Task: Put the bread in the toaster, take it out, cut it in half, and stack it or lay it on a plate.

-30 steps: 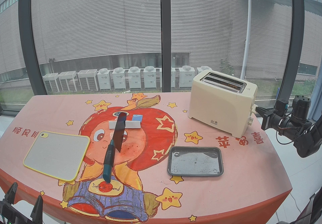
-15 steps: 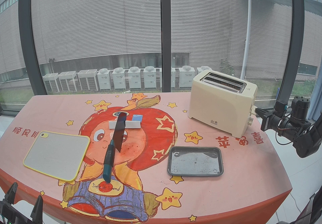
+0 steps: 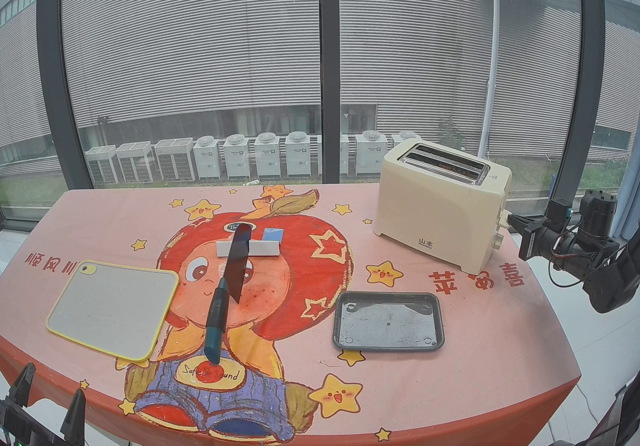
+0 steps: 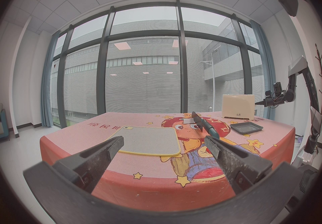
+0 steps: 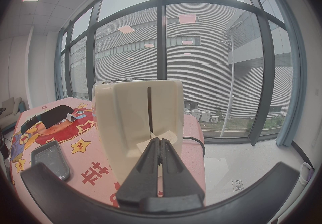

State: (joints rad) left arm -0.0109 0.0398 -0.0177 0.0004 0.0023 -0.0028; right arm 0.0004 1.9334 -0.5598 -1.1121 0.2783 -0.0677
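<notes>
Two claws to report, nearest first. The left claw hangs at 7 o'clock off the near edge of the pink cartoon-printed table, fingers spread wide and holding nothing. It has not shifted in the last second.

Nothing on the table has moved either. The grey yellow-rimmed cutting board lies at 8 o'clock. The teal-handled dark-bladed knife is just beside it toward the centre, its blade propped across a small white and blue block. The dark grey rectangular tray sits bare at 5 o'clock. Farther off, at 2 o'clock, stands the cream two-slot toaster.

The one motion is at 3 o'clock: my right arm is moving by the toaster's end face, though still about where it was. The right claw, fingers pressed together with nothing between them, sits at the cream lever tab, which lies at the bottom of its track. I read that as the lever pushed down and toasting begun — next would be waiting, then lifting the slice out.

The bread is the hard part. The slots show a brownish strip, probably the slice sunk inside, but I can't be sure. Whether the claw tips actually touch the tab, I cannot tell.
</notes>
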